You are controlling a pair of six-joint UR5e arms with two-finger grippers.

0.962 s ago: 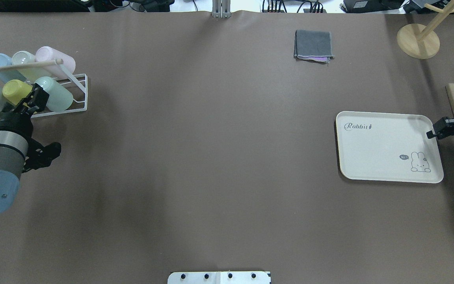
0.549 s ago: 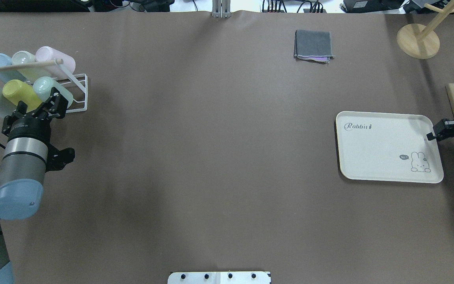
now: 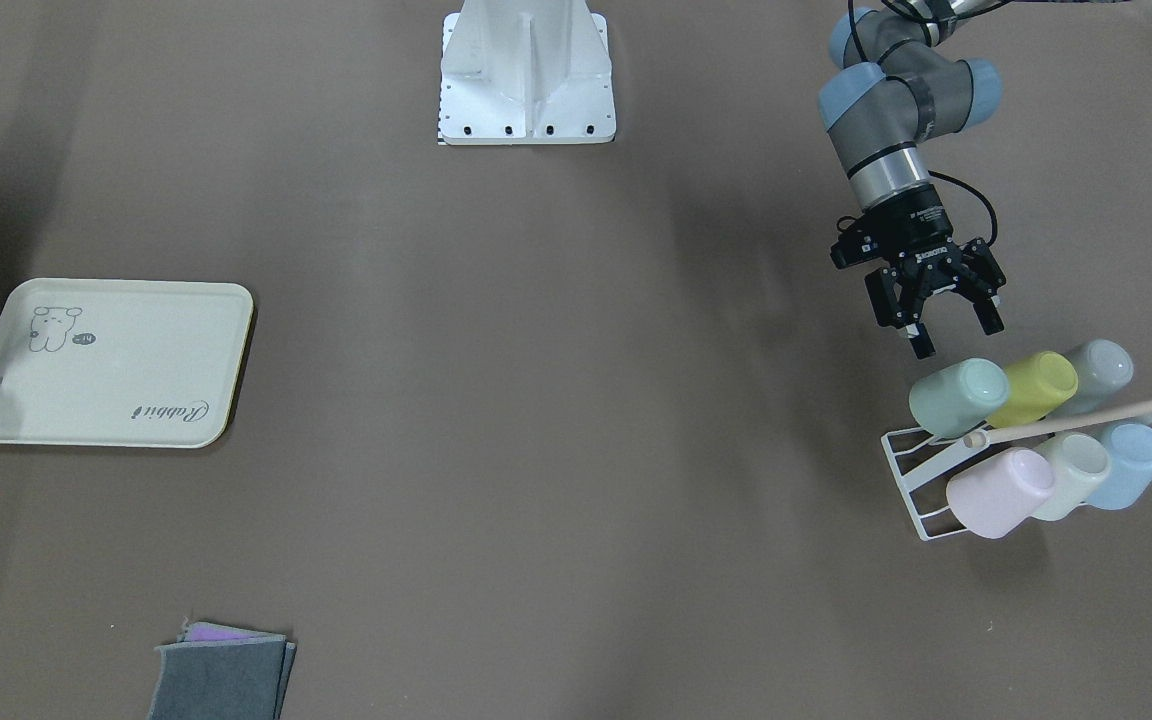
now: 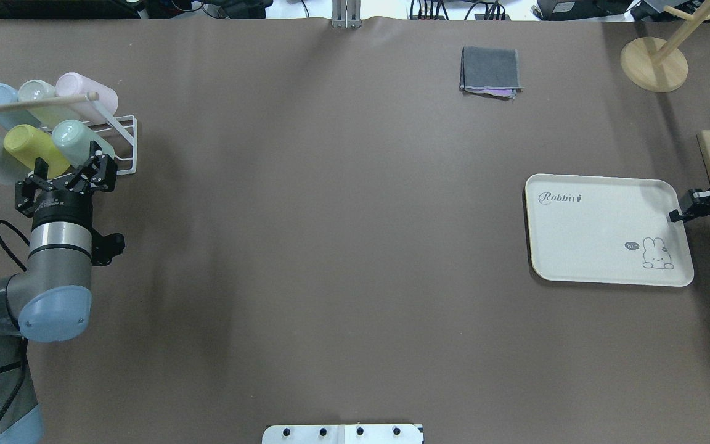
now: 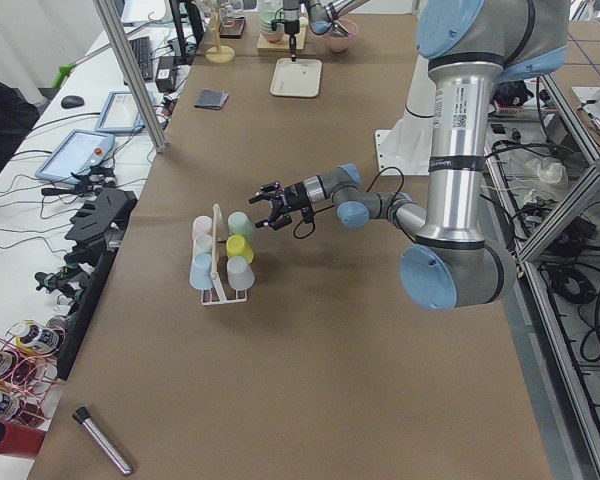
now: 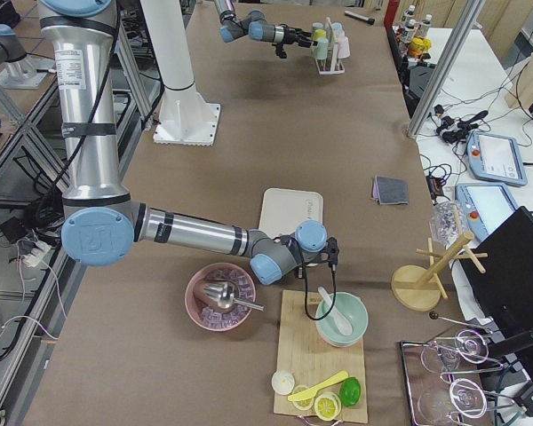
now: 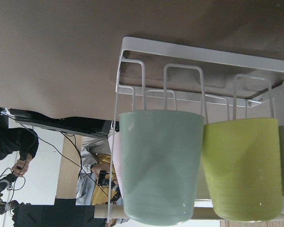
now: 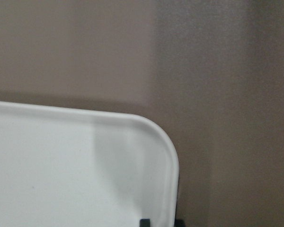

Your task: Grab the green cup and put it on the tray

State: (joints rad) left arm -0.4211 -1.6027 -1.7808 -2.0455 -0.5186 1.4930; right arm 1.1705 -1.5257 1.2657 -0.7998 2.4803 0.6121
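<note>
Brown bench (image 4: 330,246), lab clutter around. Green cup (image 3: 958,397): pale sage, plain, tilted on rack (image 7: 203,51). Left fingers (image 3: 986,312) spread; right fingers (image 4: 673,214): cannot tell.

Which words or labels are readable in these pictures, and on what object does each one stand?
"Rabbit": script on the tray.
"hi~": in the speech bubble beside the rabbit drawing.
White lettering on the left gripper: too small to read.
Sticker on the left arm: too small to read.
</note>
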